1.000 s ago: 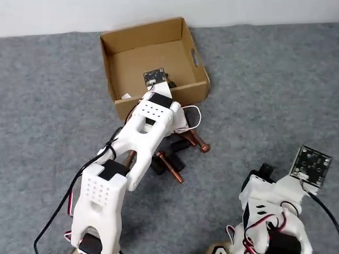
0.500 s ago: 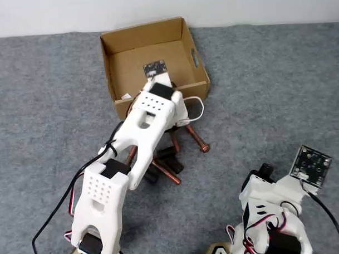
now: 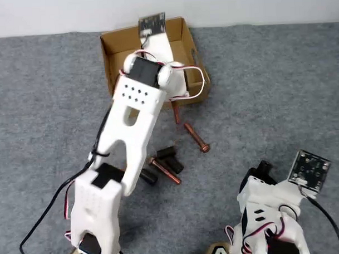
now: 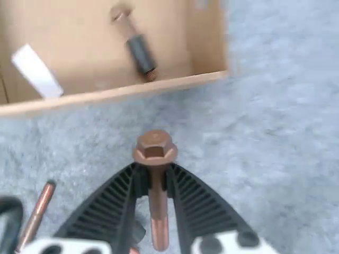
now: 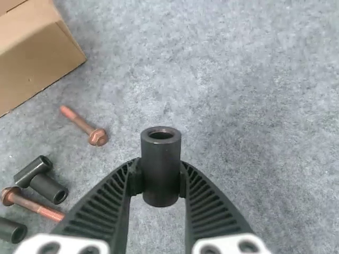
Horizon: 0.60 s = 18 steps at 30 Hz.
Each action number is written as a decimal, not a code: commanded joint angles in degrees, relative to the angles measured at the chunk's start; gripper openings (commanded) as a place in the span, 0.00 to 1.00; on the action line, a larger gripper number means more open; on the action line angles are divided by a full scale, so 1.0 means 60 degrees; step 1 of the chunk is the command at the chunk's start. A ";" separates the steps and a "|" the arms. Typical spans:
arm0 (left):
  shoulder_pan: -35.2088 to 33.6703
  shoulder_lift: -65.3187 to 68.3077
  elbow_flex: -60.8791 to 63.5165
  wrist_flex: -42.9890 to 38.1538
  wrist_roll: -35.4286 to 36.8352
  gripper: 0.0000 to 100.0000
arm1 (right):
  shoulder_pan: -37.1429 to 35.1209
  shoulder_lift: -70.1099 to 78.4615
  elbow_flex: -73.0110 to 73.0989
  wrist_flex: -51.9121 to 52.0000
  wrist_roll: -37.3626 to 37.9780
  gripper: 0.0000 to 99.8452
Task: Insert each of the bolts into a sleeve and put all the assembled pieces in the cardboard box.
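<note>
A copper bolt (image 4: 154,152) is clamped in the left gripper (image 4: 153,173) (near the cardboard box (image 4: 175,82)); a black sleeve (image 5: 160,156) is pinched tight by the right gripper (image 5: 160,180).

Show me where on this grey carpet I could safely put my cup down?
The grey carpet right of the brown cardboard box, beyond the right arm, is bare; so is the strip left of the box and the left arm. Avoid the middle: loose copper bolts and black cylindrical sleeves lie between box and arms.

The grey carpeted table (image 3: 279,89) carries the cardboard box (image 3: 119,42), loose bolts (image 3: 196,137) and black sleeves (image 3: 169,154).
</note>
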 commanded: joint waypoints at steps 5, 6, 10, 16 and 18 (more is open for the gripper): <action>0.0088 -0.2652 0.1560 0.0190 -0.0894 0.00 | -0.0974 -0.0066 -0.0147 -0.0183 0.0073 0.01; 0.0103 -0.2960 0.1941 0.0190 -0.0982 0.00 | -0.1194 -0.0066 -0.0147 -0.0183 0.0059 0.01; 0.0454 -0.4308 0.3377 0.0176 -0.1201 0.00 | -0.2059 -0.0066 -0.0264 -0.0183 0.0059 0.01; 0.0864 -0.6418 0.5927 -0.0864 -0.1289 0.00 | -0.3128 -0.0066 -0.0264 -0.0242 0.0059 0.01; 0.0864 -0.7106 0.7011 -0.1392 -0.1289 0.00 | -0.3392 -0.0066 -0.0264 -0.0256 0.0059 0.01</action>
